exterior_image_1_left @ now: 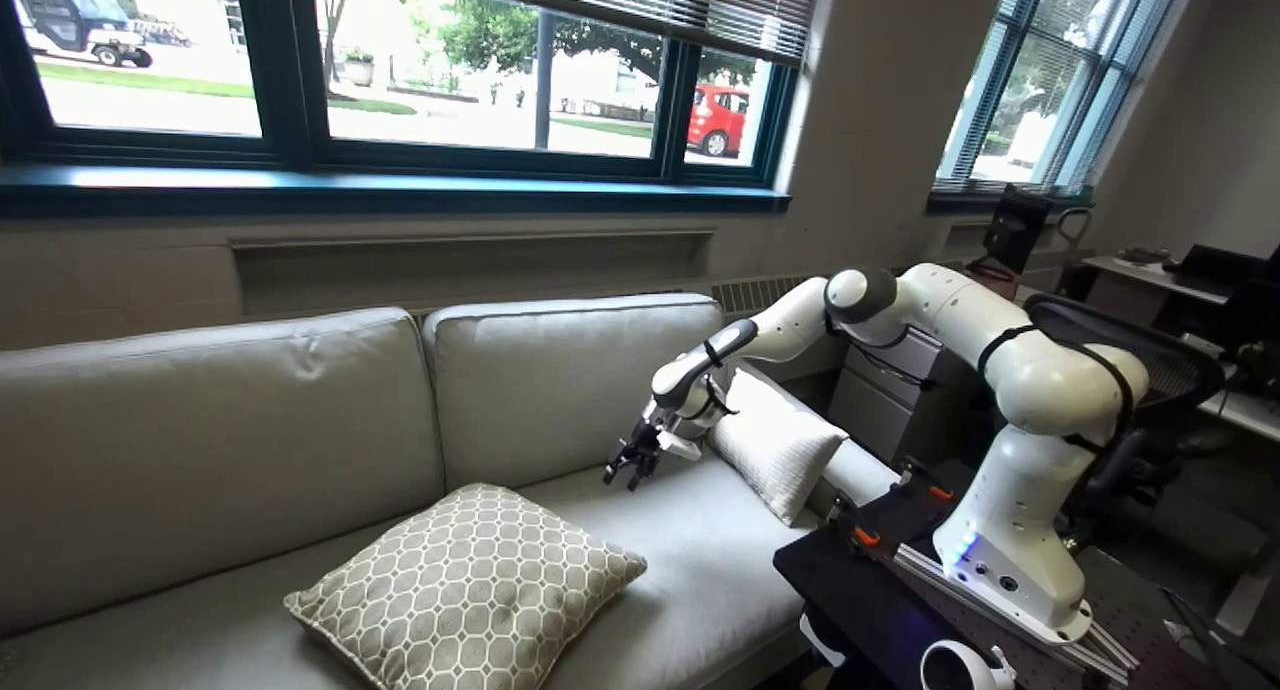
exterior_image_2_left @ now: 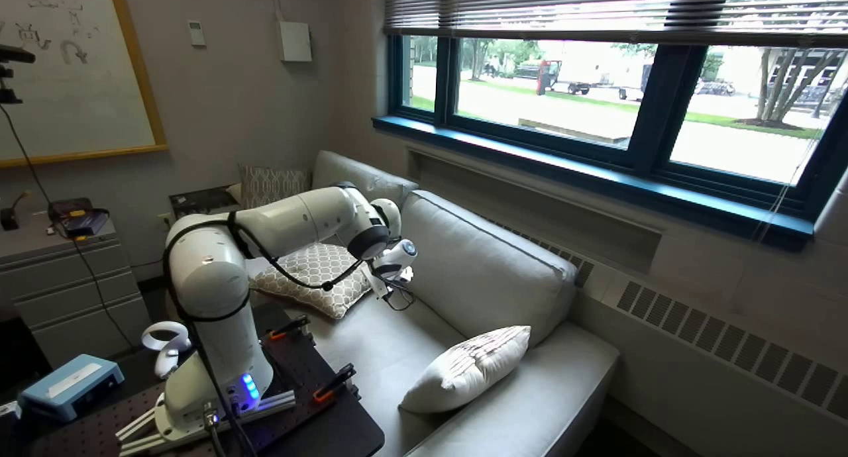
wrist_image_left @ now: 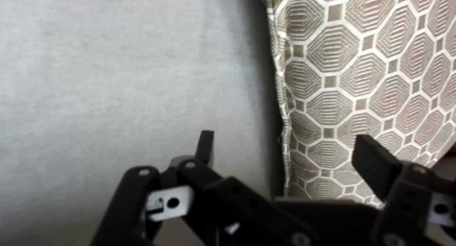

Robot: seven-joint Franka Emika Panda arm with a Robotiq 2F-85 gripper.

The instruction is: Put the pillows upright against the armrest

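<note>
Where the fingers (wrist_image_left: pixel 374 164) part: gripper (wrist_image_left: pixel 285 148), unclenched, its jaws spread wide and directed downward.
Sofa seat (exterior_image_1_left: pixel 690 560): beneath the gripper; in the wrist view its pale grey weave lies behind one finger.
Lattice pillow (exterior_image_1_left: pixel 480 590): below the gripper and to one side, apart from it; beige and white, lying face up on the seat, its piped edge showing between the fingers in the wrist view.
Back cushions (exterior_image_1_left: pixel 575 380): near the gripper, grey, standing upright in a row along the rear of the seat.
White pillow (exterior_image_1_left: pixel 775 435): across the gripper from the lattice pillow; leaning at a tilt against the armrest (exterior_image_2_left: pixel 536 397) in both exterior views.
Armrest: past the white pillow as reckoned from the gripper; padded, smooth, pale grey.
Black table (exterior_image_1_left: pixel 840 575): well apart from the gripper, off the front of the seat; it bears the base of the white arm (exterior_image_1_left: pixel 1000 340).
Controller (exterior_image_2_left: pixel 167 363): farther from the gripper, near the arm's base; white, with a ring.
Window (exterior_image_1_left: pixel 480 80): beyond the gripper and the back cushions; blue-framed, its blind (exterior_image_1_left: pixel 740 10) partly lowered.
</note>
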